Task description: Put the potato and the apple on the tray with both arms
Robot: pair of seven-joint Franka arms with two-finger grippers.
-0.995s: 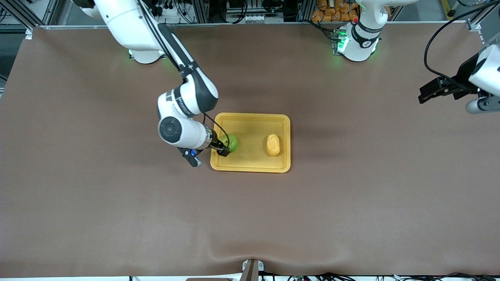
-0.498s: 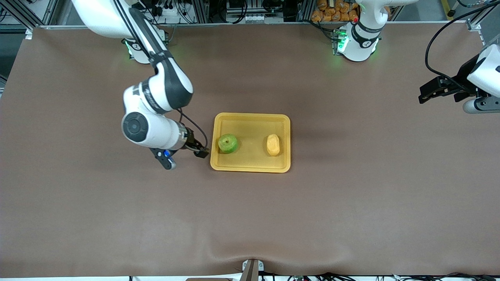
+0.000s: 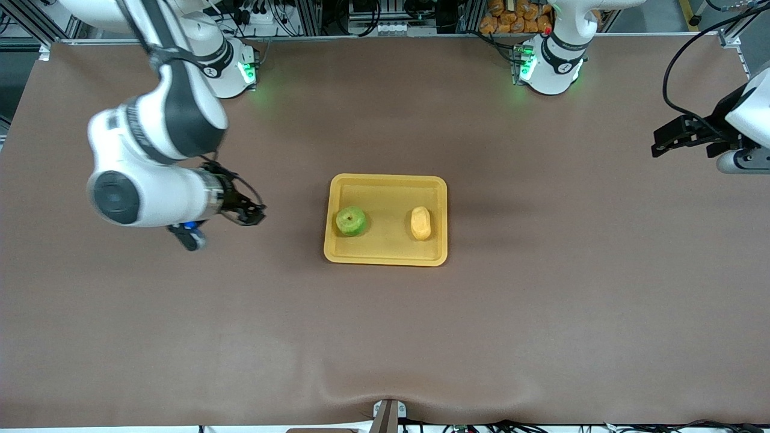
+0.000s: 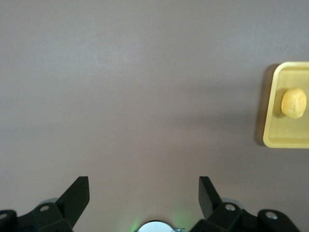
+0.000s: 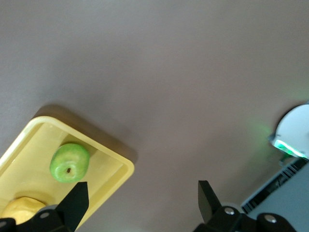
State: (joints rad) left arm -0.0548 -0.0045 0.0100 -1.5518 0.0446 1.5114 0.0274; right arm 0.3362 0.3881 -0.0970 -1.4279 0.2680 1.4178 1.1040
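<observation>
Your tray point(image 3: 388, 185) sits mid-table with the apple point(image 3: 351, 221) and potato point(image 3: 421, 223) both on it, apart; the task looks done. Since a second ago the right gripper point(image 3: 251, 211) has risen and pulled off over bare table, jaws wide, empty. The left gripper point(image 3: 666, 137) waits at its table end, wide, empty.

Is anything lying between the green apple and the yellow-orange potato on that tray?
Nothing: the front view shows only bare floor of the yellow-orange plastic tray between the round green apple and the lumpy potato.
</observation>
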